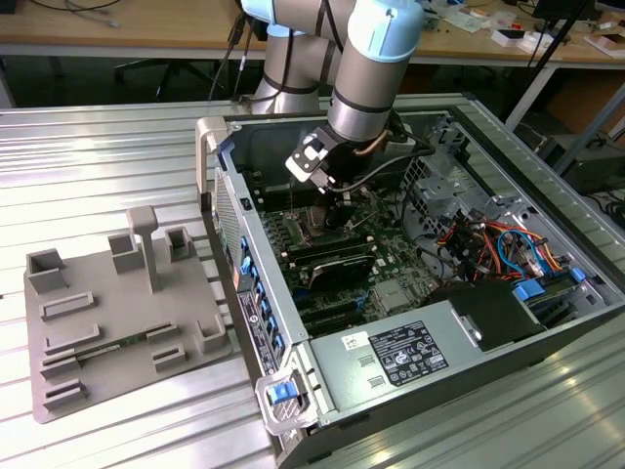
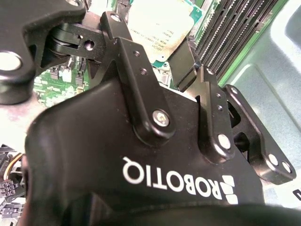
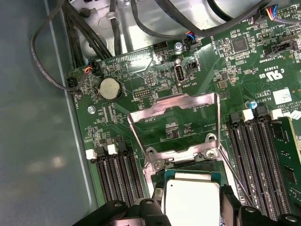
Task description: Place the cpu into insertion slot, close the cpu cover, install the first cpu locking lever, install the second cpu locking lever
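The cpu (image 3: 192, 200), a silvery square with a greenish rim, sits between my gripper's (image 3: 190, 209) two black fingers (image 3: 146, 207), which are shut on its opposite edges. It hovers right over the insertion slot (image 3: 188, 166), whose dark recess shows along one side of the chip. The cpu cover (image 3: 174, 101) is swung open and lies back on the green board beyond its hinge. A thin wire lever (image 3: 231, 172) runs beside the socket. The second wrist view shows the cpu (image 2: 157, 26) gripped between the fingertips. In the exterior view my gripper (image 1: 330, 207) reaches down into the open computer case (image 1: 293, 347).
Black memory slots (image 3: 115, 174) flank the socket on both sides. Black cables (image 3: 94, 28) and a coin battery (image 3: 109, 88) lie beyond the cover. A grey fixture plate (image 1: 117, 322) rests on the table at the exterior view's left. A power supply (image 1: 410, 352) fills the case's near end.
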`<state>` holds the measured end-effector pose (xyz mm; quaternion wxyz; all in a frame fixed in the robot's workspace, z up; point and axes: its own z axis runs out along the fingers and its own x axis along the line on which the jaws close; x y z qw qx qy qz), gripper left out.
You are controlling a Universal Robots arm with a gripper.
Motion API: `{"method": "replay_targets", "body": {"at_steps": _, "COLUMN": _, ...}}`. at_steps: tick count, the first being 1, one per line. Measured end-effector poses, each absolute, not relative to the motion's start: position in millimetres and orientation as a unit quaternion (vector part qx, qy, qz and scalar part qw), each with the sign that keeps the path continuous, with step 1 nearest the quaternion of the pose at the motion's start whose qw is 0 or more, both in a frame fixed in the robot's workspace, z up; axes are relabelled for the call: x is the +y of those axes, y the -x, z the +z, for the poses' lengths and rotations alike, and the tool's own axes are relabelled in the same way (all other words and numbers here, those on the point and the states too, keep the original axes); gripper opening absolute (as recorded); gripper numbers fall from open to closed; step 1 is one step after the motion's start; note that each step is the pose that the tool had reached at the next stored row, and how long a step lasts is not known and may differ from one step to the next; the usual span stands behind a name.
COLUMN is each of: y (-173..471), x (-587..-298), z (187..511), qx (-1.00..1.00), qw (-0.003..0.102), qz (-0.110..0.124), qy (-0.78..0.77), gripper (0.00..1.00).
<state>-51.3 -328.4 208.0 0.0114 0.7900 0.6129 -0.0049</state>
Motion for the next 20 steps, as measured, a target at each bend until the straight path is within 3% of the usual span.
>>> {"method": "replay_targets", "body": {"at_steps": 20, "y": 52.3, "x": -328.3, "z": 204.3, "qx": 0.737, "qw": 0.01, "qz": -0.001, "qy": -0.675, "gripper": 0.55}}
